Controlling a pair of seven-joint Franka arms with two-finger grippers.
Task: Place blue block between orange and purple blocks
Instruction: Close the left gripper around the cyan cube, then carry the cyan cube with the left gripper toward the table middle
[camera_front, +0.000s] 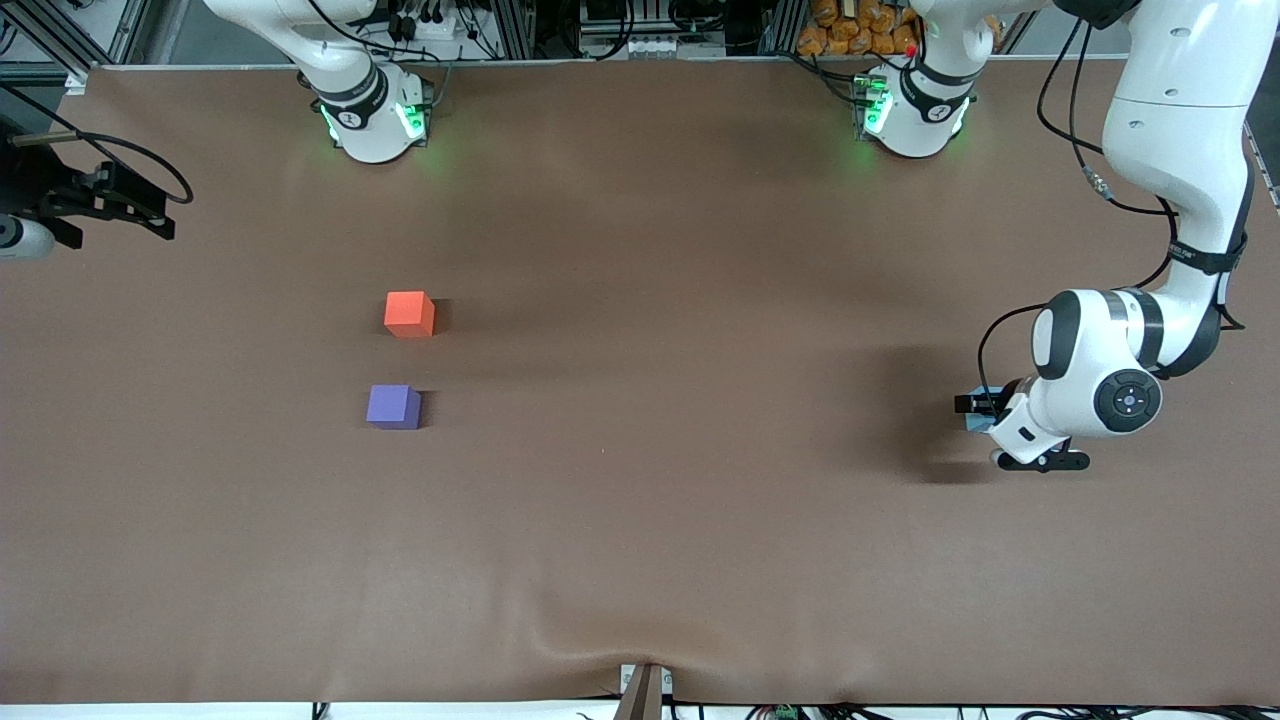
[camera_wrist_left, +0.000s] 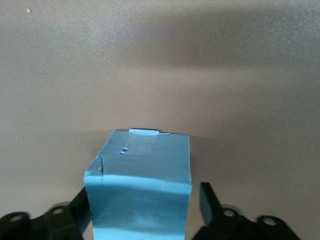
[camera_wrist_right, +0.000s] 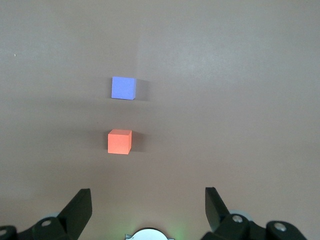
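The blue block (camera_wrist_left: 142, 170) sits on the table toward the left arm's end, mostly hidden under the left hand in the front view (camera_front: 976, 422). My left gripper (camera_front: 978, 408) is down around it and open: in the left wrist view (camera_wrist_left: 145, 205) one finger (camera_wrist_left: 80, 207) lies against the block, and the other finger (camera_wrist_left: 207, 200) stands a small gap off. The orange block (camera_front: 409, 313) and the purple block (camera_front: 393, 406) sit apart toward the right arm's end, the purple one nearer the front camera. My right gripper (camera_wrist_right: 147, 210) is open and empty, held high near its base, with the orange block (camera_wrist_right: 120, 141) and the purple block (camera_wrist_right: 123, 88) below it.
My black right gripper juts in at the table edge on the right arm's end. The two arm bases (camera_front: 372, 115) (camera_front: 912, 110) stand along the back edge. The brown mat (camera_front: 650, 400) lies bare between the blue block and the other two.
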